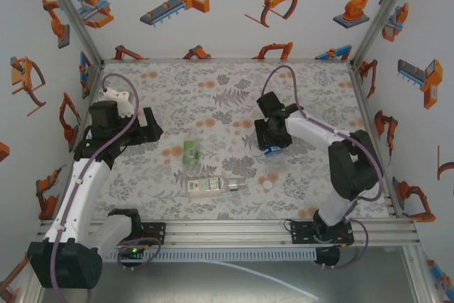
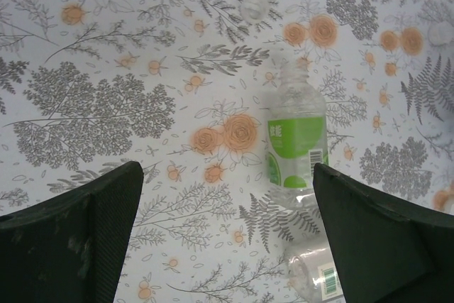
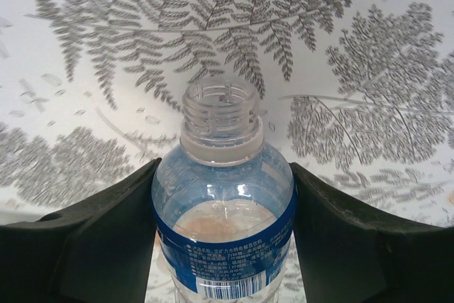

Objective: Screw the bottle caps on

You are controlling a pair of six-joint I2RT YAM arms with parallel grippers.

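While the right gripper (image 3: 223,175) clamps the uncapped blue bottle (image 3: 223,207), the left gripper (image 2: 227,175) gapes, a cap (image 1: 267,184) lying loose.

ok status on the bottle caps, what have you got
left gripper open, empty. right gripper gripping blue-label bottle, neck bare, no cap on. white cap loose, right of white-label bottle. nothing in the way.
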